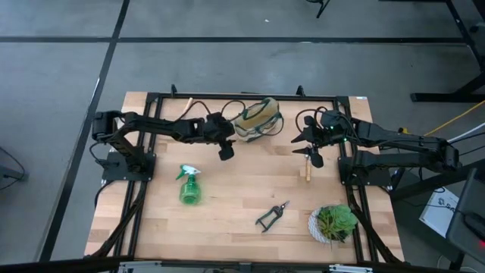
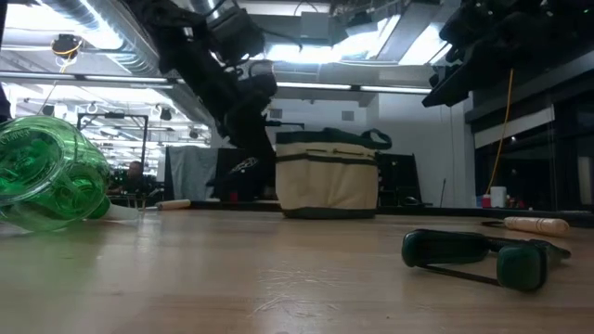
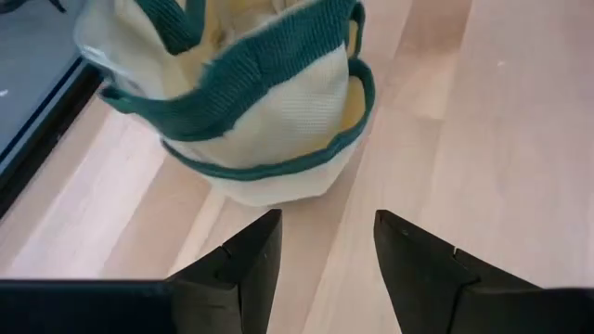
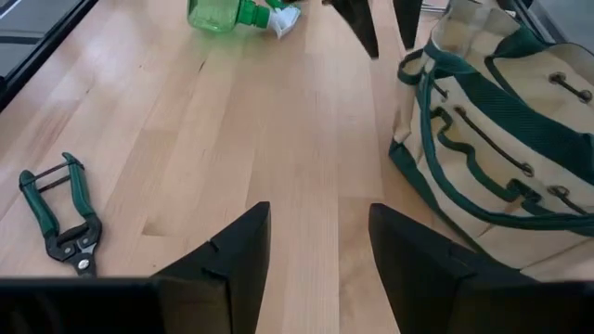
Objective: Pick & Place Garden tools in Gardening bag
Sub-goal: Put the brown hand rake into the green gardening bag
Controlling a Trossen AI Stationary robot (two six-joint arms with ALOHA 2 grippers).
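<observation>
The beige gardening bag with green trim stands on its base at the table's far middle, also in the low view. My left gripper hangs open just left of and nearer than the bag, with nothing between its fingers. My right gripper is open and empty to the bag's right, above a wooden-handled tool that lies flat. The green spray bottle lies on its side at the left. The pruning shears lie flat near the front.
A leafy plant in a white pot stands at the near right corner. The black frame rails run along the table's edges. Bare wood lies between the bottle, the shears and the bag.
</observation>
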